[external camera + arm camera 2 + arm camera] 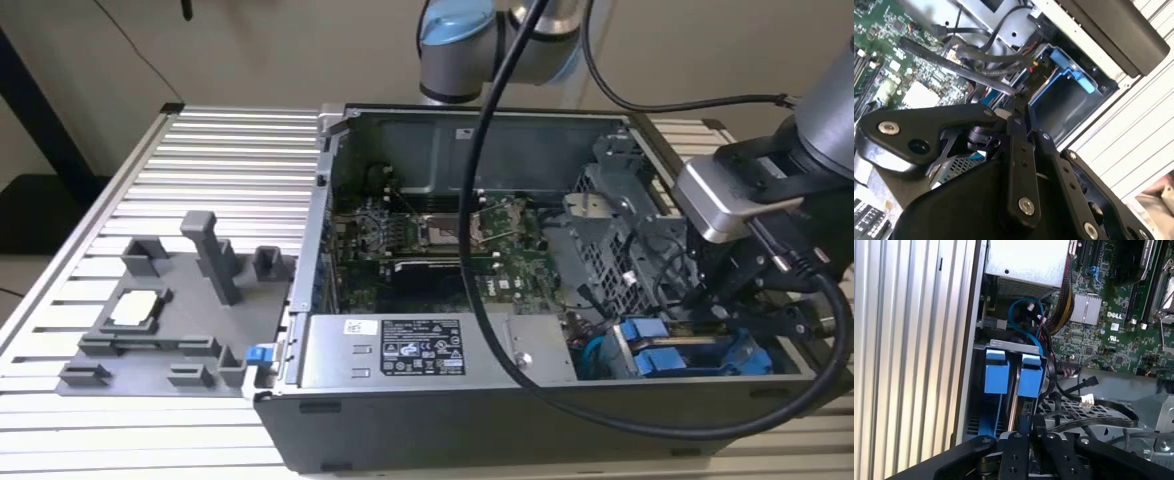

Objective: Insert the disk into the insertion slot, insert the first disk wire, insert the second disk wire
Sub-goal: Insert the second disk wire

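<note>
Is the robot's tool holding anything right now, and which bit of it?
I can't tell. The tool reaches down into the metal slot with the blue clips inside the computer case, but its tips are hidden, so any hold is hidden too.

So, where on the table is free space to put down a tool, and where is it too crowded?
Free: the ribbed table top behind the grey fixture tray, beside the open computer case. Crowded: the case corner around the blue drive carriers, where the gripper sits among cables.

Bright blue carrier brackets (1006,371) in grey sheet-metal bay (627,230). Green motherboard (441,245), black cables. Grey PSU box (427,350) w/ white label.
</note>
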Motion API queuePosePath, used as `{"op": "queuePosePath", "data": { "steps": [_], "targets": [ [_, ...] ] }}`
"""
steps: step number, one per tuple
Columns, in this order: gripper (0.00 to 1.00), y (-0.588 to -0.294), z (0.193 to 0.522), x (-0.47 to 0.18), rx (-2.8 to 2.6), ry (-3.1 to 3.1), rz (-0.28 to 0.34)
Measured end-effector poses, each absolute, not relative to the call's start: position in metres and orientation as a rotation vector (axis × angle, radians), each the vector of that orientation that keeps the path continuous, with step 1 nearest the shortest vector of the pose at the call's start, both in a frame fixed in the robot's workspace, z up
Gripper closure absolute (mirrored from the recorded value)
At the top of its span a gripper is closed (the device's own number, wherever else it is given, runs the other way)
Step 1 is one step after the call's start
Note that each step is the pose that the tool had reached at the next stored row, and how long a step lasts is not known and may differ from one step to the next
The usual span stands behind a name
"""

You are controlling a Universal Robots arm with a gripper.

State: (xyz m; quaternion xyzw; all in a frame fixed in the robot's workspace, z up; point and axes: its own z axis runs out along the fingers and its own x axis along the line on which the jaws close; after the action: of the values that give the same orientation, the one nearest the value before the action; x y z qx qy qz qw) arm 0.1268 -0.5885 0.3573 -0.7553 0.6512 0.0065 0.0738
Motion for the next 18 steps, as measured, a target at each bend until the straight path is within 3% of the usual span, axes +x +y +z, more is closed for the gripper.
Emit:
{"op": "queuePosePath", "data": {
  "steps": [8,18],
  "targets": [
    [0.84,-0.5864,0.3547,0.1274,-2.293,2.006,0.057],
    [0.84,-0.5861,0.3494,0.1299,-2.201,2.113,0.061]
  ]
}}
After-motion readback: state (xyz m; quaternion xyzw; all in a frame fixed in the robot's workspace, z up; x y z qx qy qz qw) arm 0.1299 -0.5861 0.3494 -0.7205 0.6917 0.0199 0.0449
